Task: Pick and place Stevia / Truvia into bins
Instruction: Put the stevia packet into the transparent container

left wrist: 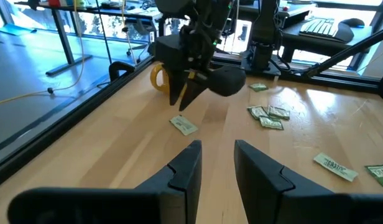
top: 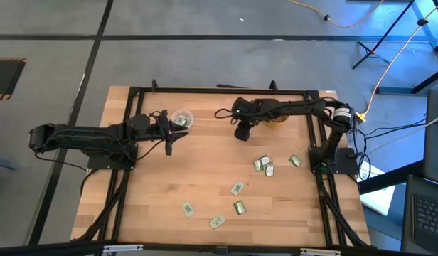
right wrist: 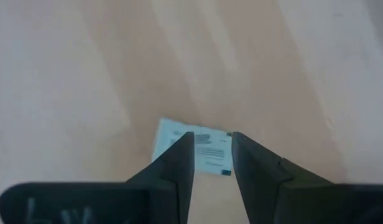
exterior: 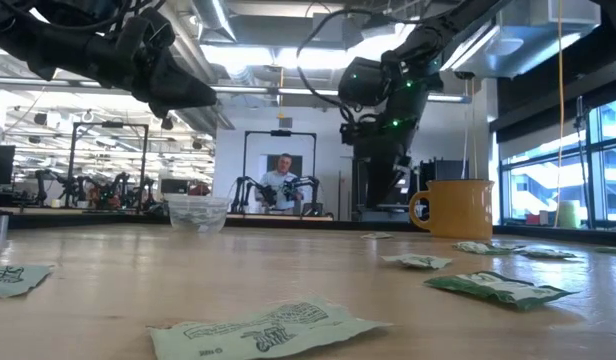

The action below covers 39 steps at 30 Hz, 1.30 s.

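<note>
The right end effector (top: 242, 133) hangs above the wooden tabletop (top: 205, 171), just beside the amber mug (exterior: 456, 208), its fingers (right wrist: 179, 163) slightly parted and pointing down over a sachet (right wrist: 193, 146) lying flat on the wood, not gripping it. The left end effector (top: 169, 136) hovers just beside the clear cup (top: 182, 118), its fingers (left wrist: 185, 171) a little apart and holding nothing. Other green-and-white sachets (top: 264, 164) lie scattered on the tabletop, well apart from the clear cup, on the side of the mug toward the table's front edge. Beyond the mug, a person (exterior: 281, 182) sits in the room.
</note>
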{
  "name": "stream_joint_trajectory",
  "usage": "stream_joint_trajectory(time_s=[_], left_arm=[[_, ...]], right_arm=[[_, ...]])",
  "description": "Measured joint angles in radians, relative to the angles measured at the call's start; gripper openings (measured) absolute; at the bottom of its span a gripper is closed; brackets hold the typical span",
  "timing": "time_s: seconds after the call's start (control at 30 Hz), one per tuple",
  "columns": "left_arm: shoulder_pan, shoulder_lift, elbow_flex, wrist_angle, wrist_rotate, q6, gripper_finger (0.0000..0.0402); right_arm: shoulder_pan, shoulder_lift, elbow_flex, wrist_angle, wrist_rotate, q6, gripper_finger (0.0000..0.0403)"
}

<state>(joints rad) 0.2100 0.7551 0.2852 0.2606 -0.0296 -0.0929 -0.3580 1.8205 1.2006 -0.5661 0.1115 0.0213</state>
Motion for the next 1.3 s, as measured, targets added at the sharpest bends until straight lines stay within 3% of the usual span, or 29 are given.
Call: stream_joint_trajectory(time_s=[0.13,0.57,1.3], left_arm=[[0.0,0.0,0.0,-0.003,0.0,0.0,0.0088],[0.0,0.0,0.0,-0.008,0.0,0.001,0.0089],[0.001,0.0,0.0,-0.04,-0.004,0.002,0.0086]], right_arm=[[-0.001,-0.001,0.003,-0.037,-0.06,-0.087,0.011],[-0.014,-0.001,0.003,-0.061,-0.058,-0.389,0.011],[-0.068,0.096,0.004,-0.035,-0.061,-0.405,0.011]])
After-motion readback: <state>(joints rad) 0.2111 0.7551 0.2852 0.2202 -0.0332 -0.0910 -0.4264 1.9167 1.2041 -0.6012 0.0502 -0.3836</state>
